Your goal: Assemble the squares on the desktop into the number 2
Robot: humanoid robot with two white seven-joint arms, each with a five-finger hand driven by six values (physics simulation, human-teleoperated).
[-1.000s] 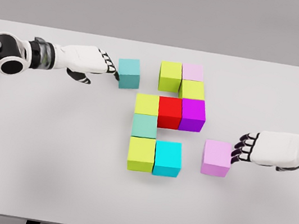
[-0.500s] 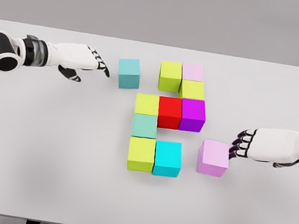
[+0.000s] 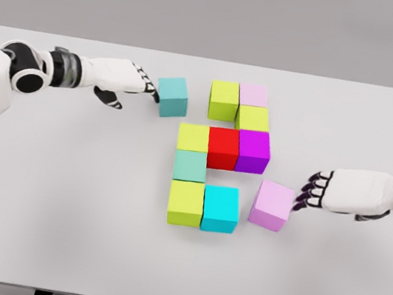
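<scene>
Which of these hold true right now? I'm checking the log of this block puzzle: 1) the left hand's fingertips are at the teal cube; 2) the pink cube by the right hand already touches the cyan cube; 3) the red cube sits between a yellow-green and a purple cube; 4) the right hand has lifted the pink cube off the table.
1) True: the left hand has its fingertips against the teal cube.
2) False: the loose pink cube stands apart from the cyan cube, turned askew.
3) True: the red cube has a yellow-green cube on one side and the purple cube on the other.
4) False: the right hand only touches its side with open fingers; the cube rests on the table.
</scene>
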